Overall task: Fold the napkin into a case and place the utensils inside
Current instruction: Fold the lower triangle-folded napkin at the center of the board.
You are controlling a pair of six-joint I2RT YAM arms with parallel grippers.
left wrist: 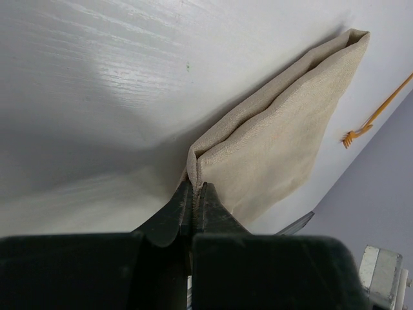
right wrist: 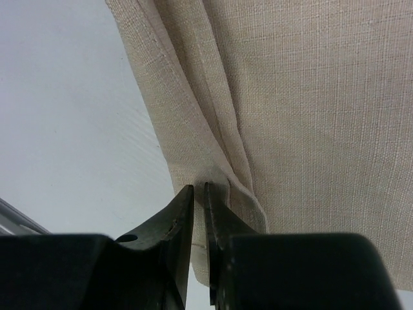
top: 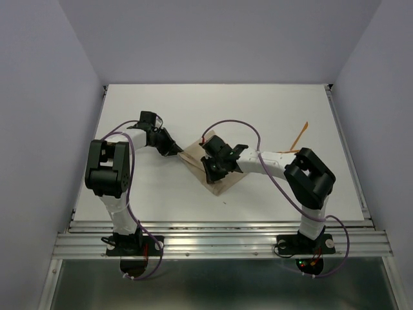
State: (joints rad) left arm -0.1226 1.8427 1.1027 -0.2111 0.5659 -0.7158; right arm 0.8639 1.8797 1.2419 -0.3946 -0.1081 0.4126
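The napkin (top: 222,185) lies near the middle of the table (top: 271,103), already doubled into a layered oblong set on a slant, though by my reading not yet a finished case; the left gripper (left wrist: 193,194) is clamped on the cloth's left corner, jaws pressed together with the layers bunched between them; the right gripper (right wrist: 199,194) is pinched on a folded edge further along the cloth, with only a sliver between its jaws where the hem runs in; the utensils (top: 298,137), thin and orange, lie well apart on the right side of the table, untouched, and one shows fork tines in the left wrist view; the cloth looks light, soft and limp with a coarse weave, so it should give the jaws good purchase, but it will probably sag, slide on the smooth table and let its layers creep apart if pulled from one point alone; the sensible places to hold are corners and creased edges, taking every layer at once, both arms moving together so the fold comes out square; the utensils look light, stiff and slick, and since they lie flat they will likely want a pinch across the thin shaft near the middle
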